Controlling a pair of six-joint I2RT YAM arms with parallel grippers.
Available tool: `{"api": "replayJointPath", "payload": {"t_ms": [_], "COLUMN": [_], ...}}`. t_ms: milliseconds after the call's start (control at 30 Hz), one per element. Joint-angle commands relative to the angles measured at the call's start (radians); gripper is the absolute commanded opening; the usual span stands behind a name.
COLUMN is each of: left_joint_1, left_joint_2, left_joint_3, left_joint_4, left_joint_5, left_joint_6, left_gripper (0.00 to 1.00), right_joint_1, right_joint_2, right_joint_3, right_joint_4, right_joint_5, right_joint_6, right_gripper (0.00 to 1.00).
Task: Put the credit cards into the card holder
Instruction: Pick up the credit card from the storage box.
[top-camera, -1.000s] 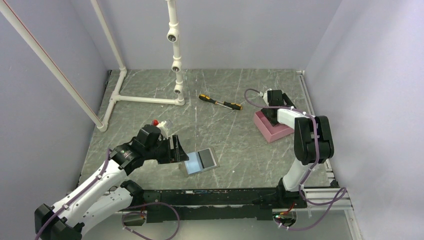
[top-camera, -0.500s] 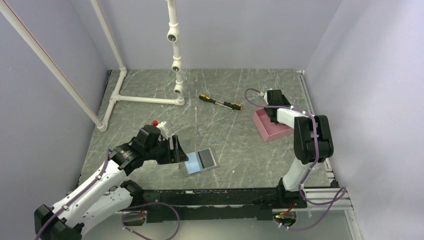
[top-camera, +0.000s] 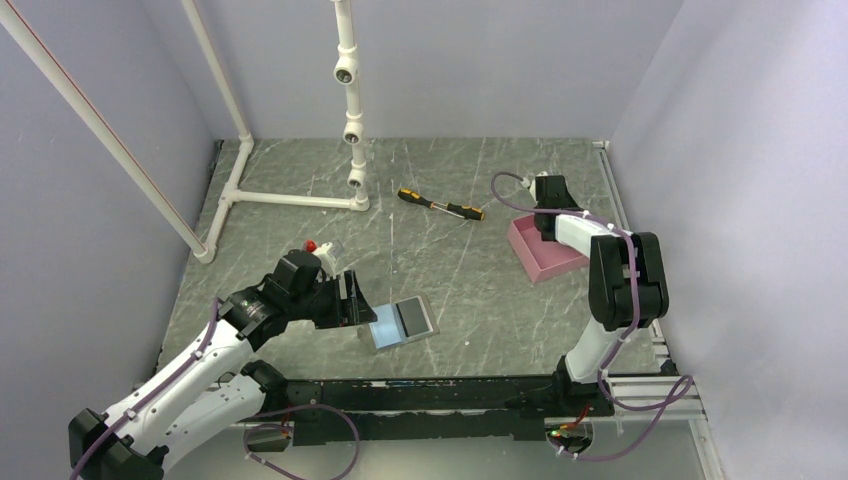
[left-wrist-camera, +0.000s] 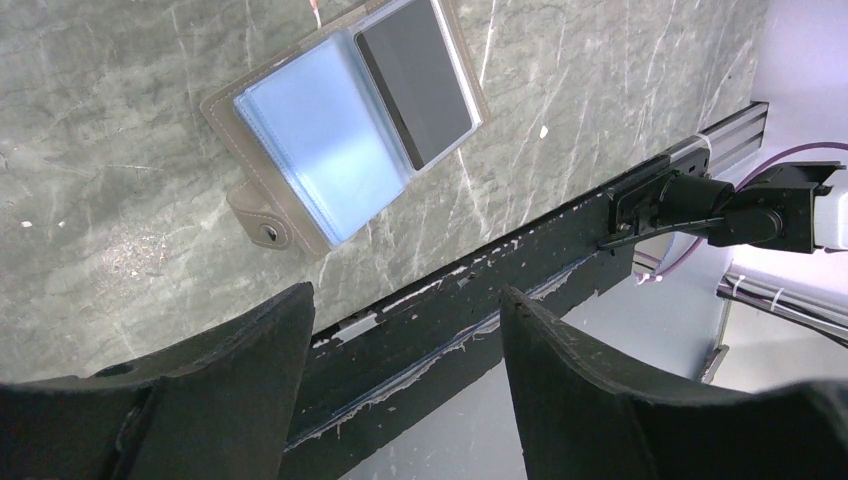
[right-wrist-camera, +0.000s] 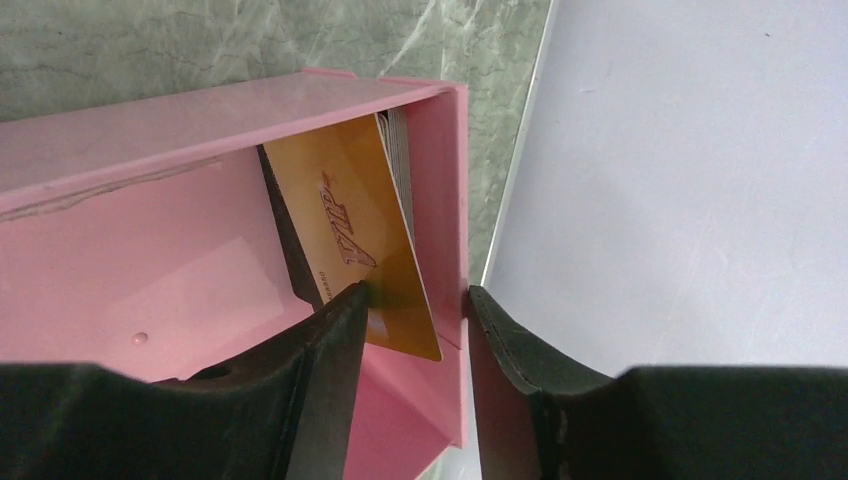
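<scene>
The card holder (top-camera: 402, 321) (left-wrist-camera: 345, 120) lies open on the marble table, light blue inside, with a dark card (left-wrist-camera: 415, 80) in its right pocket. My left gripper (top-camera: 350, 298) (left-wrist-camera: 405, 295) hovers open and empty just left of it. Credit cards stand on edge in the pink tray (top-camera: 540, 262) (right-wrist-camera: 150, 280): an orange card (right-wrist-camera: 350, 230), a dark one (right-wrist-camera: 285, 235) and pale card edges (right-wrist-camera: 398, 160) against the tray's wall. My right gripper (top-camera: 547, 232) (right-wrist-camera: 415, 290) straddles that wall, one finger inside touching the orange card, the other outside. A gap still shows between its jaws.
A yellow-and-black screwdriver (top-camera: 440, 205) lies left of the tray. A white pipe frame (top-camera: 350, 120) stands at the back left. A small red-capped object (top-camera: 312, 244) sits behind my left arm. The black rail (top-camera: 420, 385) marks the near edge; the enclosure wall is close to the tray's right.
My right gripper's jaws have narrowed around the cards and tray wall, and the tray has shifted slightly. The left arm and card holder have not moved.
</scene>
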Motion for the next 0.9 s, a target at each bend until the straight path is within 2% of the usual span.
{"api": "replayJointPath", "payload": {"t_ms": [0,267,433,600,667,867], "left_joint_1": [0.005,0.005,0.005,0.005,0.005,0.005], "left_joint_2": [-0.003,-0.008,-0.009,-0.015,-0.018,-0.033], "left_joint_3": [0.011,0.009,0.008,0.006,0.007,0.001], "left_joint_4": [0.024,0.022,0.023,0.022,0.018,0.010], "left_joint_5": [0.016,0.017,0.022,0.023,0.023,0.020], "left_joint_6": [-0.008,-0.008,-0.009,-0.010,-0.009,-0.012], "left_gripper": [0.73,0.74,0.74,0.74,0.74,0.74], "right_joint_1": [0.001,0.014,0.018,0.020,0.021,0.024], "right_joint_2": [-0.051,-0.073,-0.090,-0.091,-0.087,-0.081], "right_joint_3": [0.041,0.039,0.020,0.014,0.018,0.024], "right_joint_4": [-0.001,-0.018,-0.027,-0.043,-0.048,-0.066], "right_joint_5": [0.028,0.052,0.047,0.027,0.019,-0.021], "right_joint_6": [0.009,0.012,0.031,0.056,0.061,0.070], "right_gripper": [0.42,0.31,0.14,0.07,0.08,0.37]}}
